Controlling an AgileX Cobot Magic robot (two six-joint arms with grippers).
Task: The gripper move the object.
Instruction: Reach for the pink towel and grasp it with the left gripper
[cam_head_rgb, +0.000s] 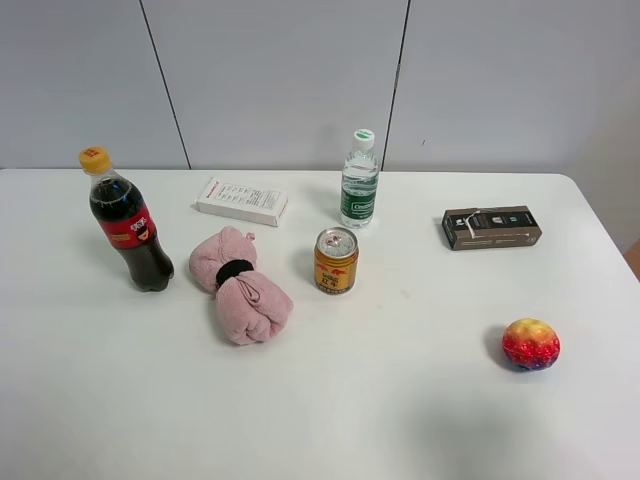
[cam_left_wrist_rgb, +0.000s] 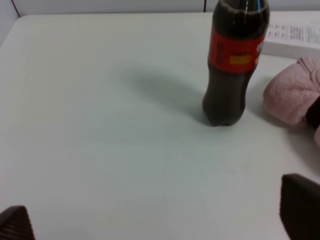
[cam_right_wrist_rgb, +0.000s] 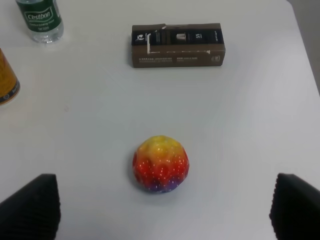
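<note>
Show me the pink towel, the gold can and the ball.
pink towel (cam_head_rgb: 245, 292): exterior high view, just below its black band.
gold can (cam_head_rgb: 336, 266): exterior high view, side label.
ball (cam_right_wrist_rgb: 160, 164): right wrist view, red middle.

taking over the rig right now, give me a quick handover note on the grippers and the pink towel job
Left gripper: open, empty, near the cola bottle.
Right gripper: open, empty, facing the ball.
Pink towel bundle: on the table between cola bottle and can, no gripper on it.
Done: nothing yet. Left: grasp and move the towel; the left gripper looks closer.
</note>
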